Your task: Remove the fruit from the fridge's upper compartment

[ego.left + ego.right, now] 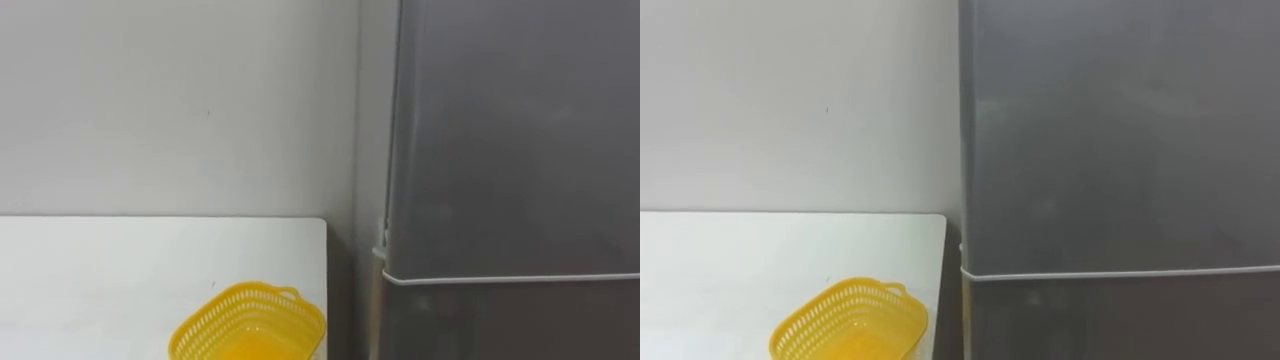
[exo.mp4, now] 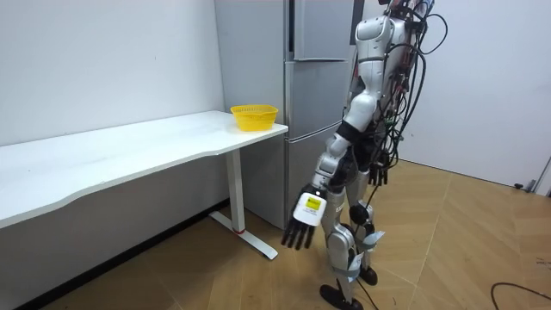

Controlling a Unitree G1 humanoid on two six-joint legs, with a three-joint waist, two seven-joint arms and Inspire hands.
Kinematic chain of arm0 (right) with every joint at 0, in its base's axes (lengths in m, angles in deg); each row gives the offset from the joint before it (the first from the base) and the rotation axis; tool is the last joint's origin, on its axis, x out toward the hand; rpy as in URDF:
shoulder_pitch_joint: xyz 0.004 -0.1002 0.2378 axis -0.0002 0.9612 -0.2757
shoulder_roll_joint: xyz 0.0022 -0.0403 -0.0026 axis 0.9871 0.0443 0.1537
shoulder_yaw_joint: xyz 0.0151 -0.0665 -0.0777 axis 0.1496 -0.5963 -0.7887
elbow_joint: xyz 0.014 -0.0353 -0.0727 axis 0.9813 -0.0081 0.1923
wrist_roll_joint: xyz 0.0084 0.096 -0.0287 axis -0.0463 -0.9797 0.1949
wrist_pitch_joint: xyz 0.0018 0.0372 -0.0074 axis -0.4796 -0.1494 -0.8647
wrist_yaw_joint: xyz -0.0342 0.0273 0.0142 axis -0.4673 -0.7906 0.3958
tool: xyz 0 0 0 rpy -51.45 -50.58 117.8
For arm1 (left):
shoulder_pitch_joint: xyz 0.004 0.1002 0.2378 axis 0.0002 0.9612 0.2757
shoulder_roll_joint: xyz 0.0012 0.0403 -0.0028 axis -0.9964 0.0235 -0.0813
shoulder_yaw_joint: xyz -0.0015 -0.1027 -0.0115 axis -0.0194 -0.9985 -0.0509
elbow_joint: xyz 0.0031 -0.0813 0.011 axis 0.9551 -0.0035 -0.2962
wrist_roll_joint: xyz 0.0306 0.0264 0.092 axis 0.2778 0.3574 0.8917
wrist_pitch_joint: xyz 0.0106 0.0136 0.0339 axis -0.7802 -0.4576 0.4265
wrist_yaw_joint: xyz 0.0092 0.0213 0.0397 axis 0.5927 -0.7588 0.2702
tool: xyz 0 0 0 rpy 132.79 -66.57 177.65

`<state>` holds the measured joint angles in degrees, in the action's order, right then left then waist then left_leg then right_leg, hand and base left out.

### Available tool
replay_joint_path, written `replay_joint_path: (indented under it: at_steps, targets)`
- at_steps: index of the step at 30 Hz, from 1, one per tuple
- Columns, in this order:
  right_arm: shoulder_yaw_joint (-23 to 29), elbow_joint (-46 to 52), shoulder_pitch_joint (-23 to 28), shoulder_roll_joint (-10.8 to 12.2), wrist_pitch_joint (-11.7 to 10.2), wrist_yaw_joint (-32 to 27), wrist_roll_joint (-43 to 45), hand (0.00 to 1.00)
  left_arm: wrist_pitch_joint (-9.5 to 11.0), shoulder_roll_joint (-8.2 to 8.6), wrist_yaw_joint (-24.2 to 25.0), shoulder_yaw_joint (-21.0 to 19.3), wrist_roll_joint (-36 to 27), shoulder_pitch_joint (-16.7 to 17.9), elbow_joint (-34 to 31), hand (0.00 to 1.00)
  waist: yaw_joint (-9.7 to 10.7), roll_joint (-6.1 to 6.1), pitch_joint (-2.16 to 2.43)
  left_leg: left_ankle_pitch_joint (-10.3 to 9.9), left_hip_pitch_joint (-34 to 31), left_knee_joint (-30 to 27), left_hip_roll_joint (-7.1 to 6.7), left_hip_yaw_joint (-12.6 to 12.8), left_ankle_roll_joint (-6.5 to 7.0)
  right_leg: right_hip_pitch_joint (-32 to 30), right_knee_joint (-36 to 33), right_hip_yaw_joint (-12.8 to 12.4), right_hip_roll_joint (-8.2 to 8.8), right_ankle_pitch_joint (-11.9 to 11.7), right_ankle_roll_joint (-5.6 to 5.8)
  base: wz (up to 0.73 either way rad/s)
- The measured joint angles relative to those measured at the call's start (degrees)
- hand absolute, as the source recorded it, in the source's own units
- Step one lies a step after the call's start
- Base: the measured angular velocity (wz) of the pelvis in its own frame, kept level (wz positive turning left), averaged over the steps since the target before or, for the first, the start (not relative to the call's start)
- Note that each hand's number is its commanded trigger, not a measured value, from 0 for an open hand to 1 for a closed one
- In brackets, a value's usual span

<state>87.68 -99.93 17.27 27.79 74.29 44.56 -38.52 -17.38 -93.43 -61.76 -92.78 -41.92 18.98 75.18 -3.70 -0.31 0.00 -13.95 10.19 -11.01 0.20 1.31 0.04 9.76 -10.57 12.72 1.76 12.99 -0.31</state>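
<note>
The grey fridge stands straight ahead with its upper door (image 1: 510,130) closed. A thin seam separates it from the lower door (image 1: 1120,320), which is also closed. In the room view I stand upright close in front of the fridge (image 2: 318,86). My left hand (image 2: 301,228) hangs low beside my leg, fingers straight and empty. At hip height on my far side hangs my right hand (image 2: 379,175), with relaxed fingers holding nothing.
A white table (image 1: 110,280) runs along the wall to the left of the fridge, with a narrow gap between them. An empty yellow basket (image 1: 248,325) sits on the table's end nearest the fridge. Wooden floor lies behind me.
</note>
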Motion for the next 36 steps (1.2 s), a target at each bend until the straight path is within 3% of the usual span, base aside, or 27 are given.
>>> replay_joint_path:
  at_steps: [2, 6, 10, 21, 27, 29, 36]
  targets:
    - [0.0, 0.3, 0.1, -0.3, -0.7, -0.8, -0.5, 0.0, 1.3, 0.1, -3.0, -0.8, -0.6, -0.1, -2.7, 0.0, -0.4, 0.43, 0.25, 0.0, 0.0, 0.4, 0.02, -0.1, 0.01, -0.2, 0.0, 0.0, -0.26, 0.0, 0.0, 0.0]
    - [0.0, 1.4, 0.6, -0.4, -2.3, -1.1, -0.6, 0.0, 3.2, 1.4, -11.0, -1.5, -3.7, 1.3, -15.1, 0.0, -1.5, 0.59, 0.41, 0.0, -0.6, 0.4, 0.01, -0.7, 0.01, -0.8, 0.0, 0.3, -0.23, 0.0, -0.01, 0.03]
    - [0.0, 2.4, 1.1, -0.4, -4.2, -2.0, -0.2, 0.0, 7.8, 1.8, -17.8, -1.6, -3.7, 2.0, -25.1, 0.0, -1.5, 0.81, 0.49, 0.0, -0.6, 0.3, -0.06, -1.0, 0.01, -0.7, -0.2, 0.2, -0.23, 0.0, -0.01, 0.01]
    - [0.0, 3.6, 3.6, -0.1, -6.6, -1.9, -0.7, 0.0, 13.2, 0.94, -26.8, -1.9, -1.7, 2.1, -55.3, 0.0, -1.4, 0.88, 0.51, 0.0, -0.5, 0.2, -0.16, -1.5, 0.0, -0.7, -0.2, 0.0, -0.24, 0.0, -0.01, -0.01]
    - [-0.1, 1.4, 4.2, 0.2, -7.9, -0.3, -0.5, 0.0, 14.7, 0.07, -26.0, -2.1, -0.4, 1.6, -69.8, 0.0, -1.2, 0.91, 0.44, 0.0, -0.6, 0.0, -0.15, -1.6, 0.01, -0.6, -0.1, 0.1, -0.22, 0.0, -0.01, 0.0]
    - [-0.1, 0.6, 4.5, 0.2, -8.4, 0.5, -0.4, 0.0, 16.0, -1.39, -24.2, -2.1, -0.3, 1.6, -73.8, 0.0, -1.0, 0.81, 0.24, 0.0, -0.6, 0.0, -0.16, -1.6, 0.01, -0.6, -0.1, 0.0, -0.22, 0.0, -0.01, 0.0]
    - [-0.2, -1.4, 3.2, 0.6, -8.4, 2.1, -0.4, 0.0, 16.7, -2.13, -15.5, 1.2, -0.5, 0.4, -82.2, 0.0, 0.5, 0.69, -0.28, 0.0, -2.2, -0.8, -0.19, -1.9, 0.01, -1.8, -0.2, 0.1, 0.09, 0.0, -0.01, 0.03]
